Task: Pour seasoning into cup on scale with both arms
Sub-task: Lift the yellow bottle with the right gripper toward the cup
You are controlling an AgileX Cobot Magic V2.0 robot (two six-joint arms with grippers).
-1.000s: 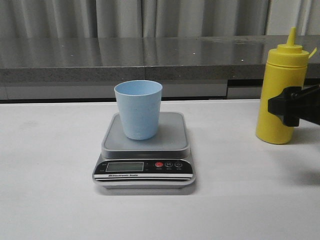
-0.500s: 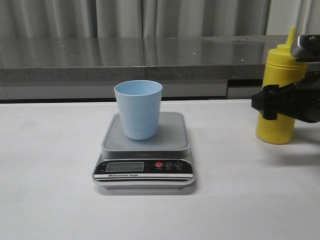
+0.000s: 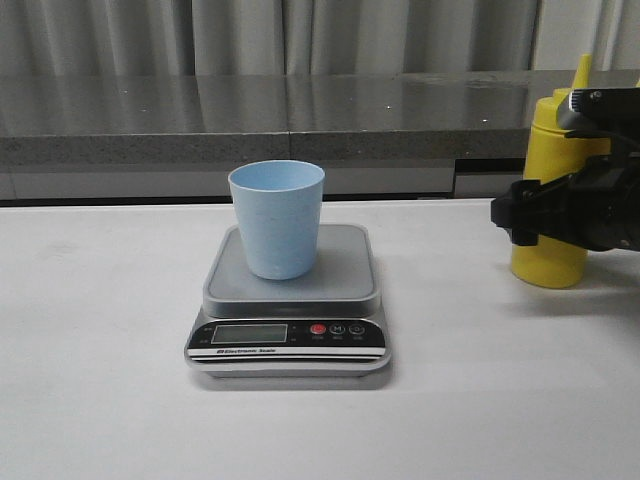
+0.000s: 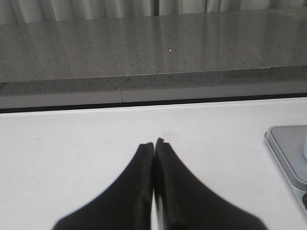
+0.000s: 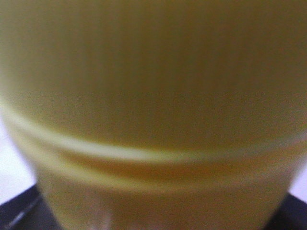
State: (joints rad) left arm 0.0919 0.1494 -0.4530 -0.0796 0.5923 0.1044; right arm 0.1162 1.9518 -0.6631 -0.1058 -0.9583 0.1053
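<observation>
The light blue cup stands upright on the silver-grey scale at mid-table. The yellow seasoning bottle stands upright on the table at the right. My right gripper reaches across the bottle at mid-height, one finger on each side of it. In the right wrist view the bottle fills the picture, blurred, with black fingers only at the corners. I cannot tell whether the pads touch it. My left gripper is shut and empty over bare table, left of the scale's corner.
A grey stone ledge with curtains behind it runs along the back of the white table. The scale's black front panel has an LCD and a red button. The left arm does not show in the front view.
My right gripper has moved leftward along the yellow bottle, so its fingers now reach past the bottle's left side. The bottle, cup and scale have not moved.
</observation>
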